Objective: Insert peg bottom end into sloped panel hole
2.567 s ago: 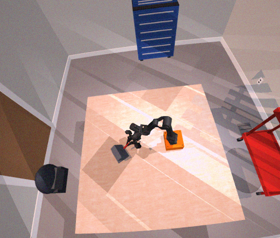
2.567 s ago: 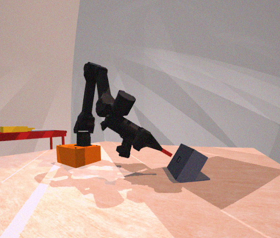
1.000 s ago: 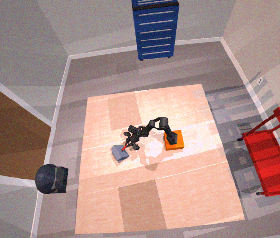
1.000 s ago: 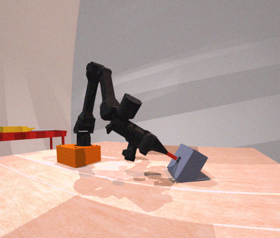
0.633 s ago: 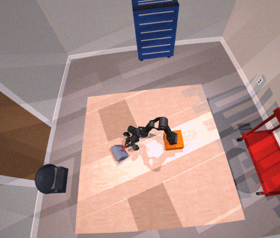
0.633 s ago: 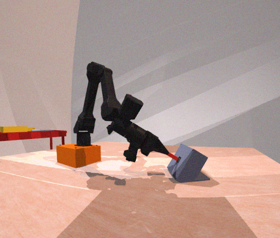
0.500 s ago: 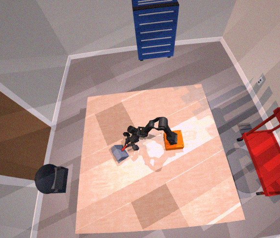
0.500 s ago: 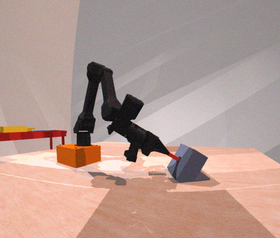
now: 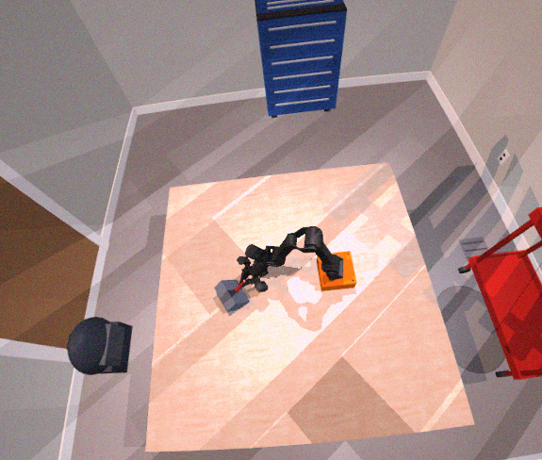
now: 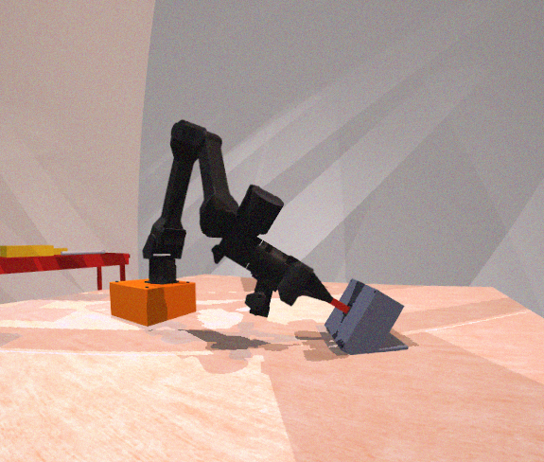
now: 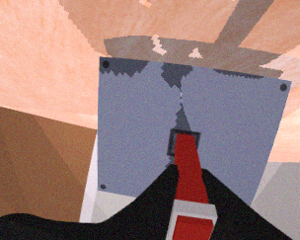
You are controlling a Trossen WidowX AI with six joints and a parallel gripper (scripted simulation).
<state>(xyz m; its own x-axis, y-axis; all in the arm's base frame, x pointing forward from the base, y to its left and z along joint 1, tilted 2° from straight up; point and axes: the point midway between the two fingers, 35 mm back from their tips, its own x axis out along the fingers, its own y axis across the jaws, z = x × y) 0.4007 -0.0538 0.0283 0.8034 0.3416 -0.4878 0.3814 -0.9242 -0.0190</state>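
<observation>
The red flat-sided peg [image 9: 238, 287] [image 10: 340, 305] [image 11: 187, 152] is held between the fingers of my gripper [image 10: 330, 299] [image 11: 186, 174], which is shut on it. The peg slants down toward the blue-grey sloped panel [image 9: 235, 300] [image 10: 372, 318] [image 11: 133, 122]. Its far end is at the square hole [image 11: 171, 143] in the face and covers much of the opening. Dark rim shows above the peg and at its left in the wrist view. The peg's sides look roughly in line with the hole's. How far the end is inside is hidden.
The orange base block [image 9: 337, 282] [image 10: 130, 303] carries the arm behind the gripper. The panel stands on the wooden table [image 9: 360, 321] [image 10: 113, 398]. A red cart [image 9: 518, 306] [image 10: 53, 263] and a blue drawer cabinet [image 9: 303, 64] stand beyond the table.
</observation>
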